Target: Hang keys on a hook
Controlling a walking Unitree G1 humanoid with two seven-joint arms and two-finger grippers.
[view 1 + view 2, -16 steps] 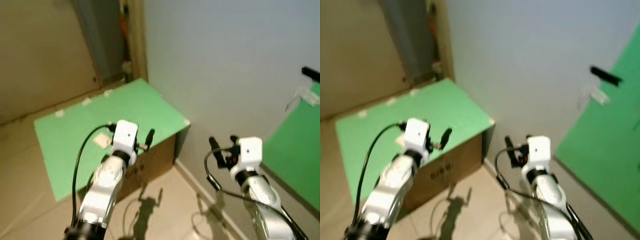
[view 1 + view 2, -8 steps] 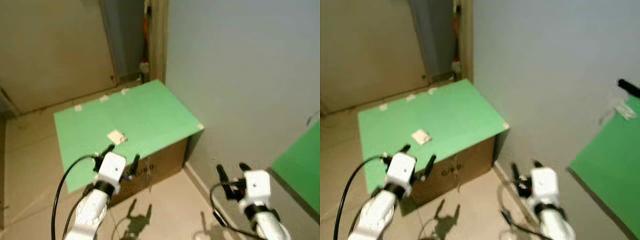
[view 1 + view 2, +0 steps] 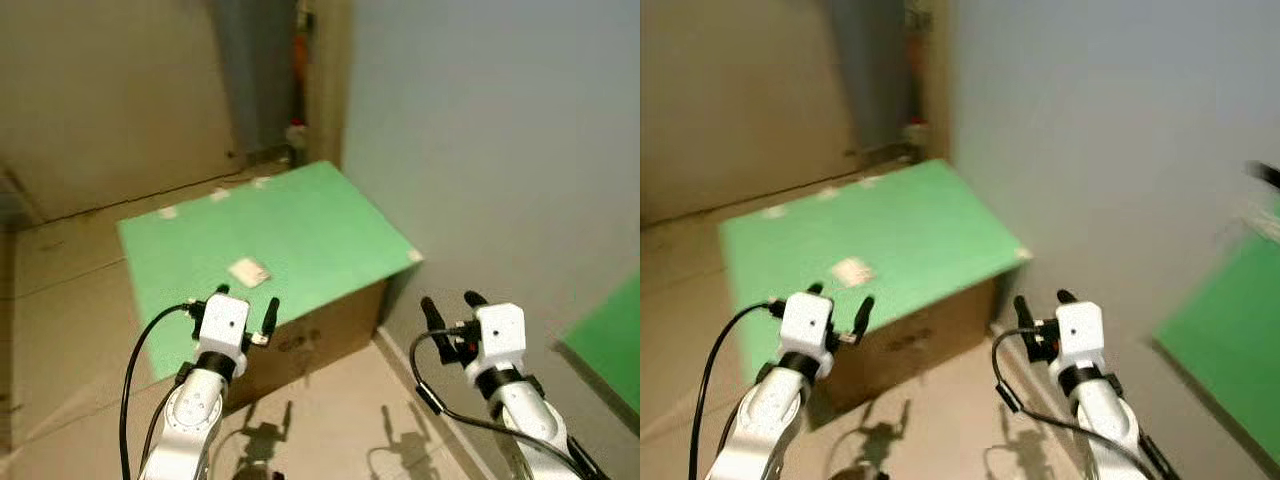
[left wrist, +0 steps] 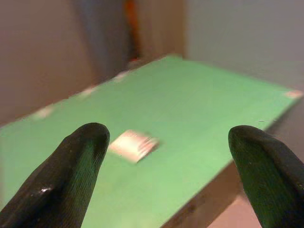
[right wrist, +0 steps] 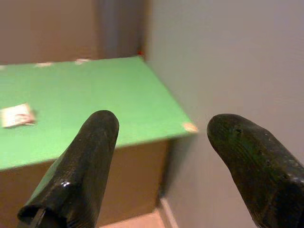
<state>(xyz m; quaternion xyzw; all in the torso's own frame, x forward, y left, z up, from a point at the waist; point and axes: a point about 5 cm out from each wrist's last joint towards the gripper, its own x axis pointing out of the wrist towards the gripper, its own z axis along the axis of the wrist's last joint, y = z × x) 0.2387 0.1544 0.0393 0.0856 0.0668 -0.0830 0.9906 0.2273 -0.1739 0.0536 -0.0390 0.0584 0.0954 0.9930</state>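
Both grippers, left gripper point(image 3: 244, 312) and right gripper point(image 3: 447, 310), are being held spread apart and empty, so nothing's being hung yet; a pale keys-like item point(image 3: 249, 271) is lying on the green counter point(image 3: 310, 225).

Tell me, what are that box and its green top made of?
The box looks like plain brown cardboard, matte, with dark print on its side. Its green top seems a thin, flat sheet, paper or card, matte; pale tabs along its far edge may be tape.

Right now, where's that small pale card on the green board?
The pale card lies flat on the green board topping the cardboard box, toward its near left part, just ahead of the open left gripper.
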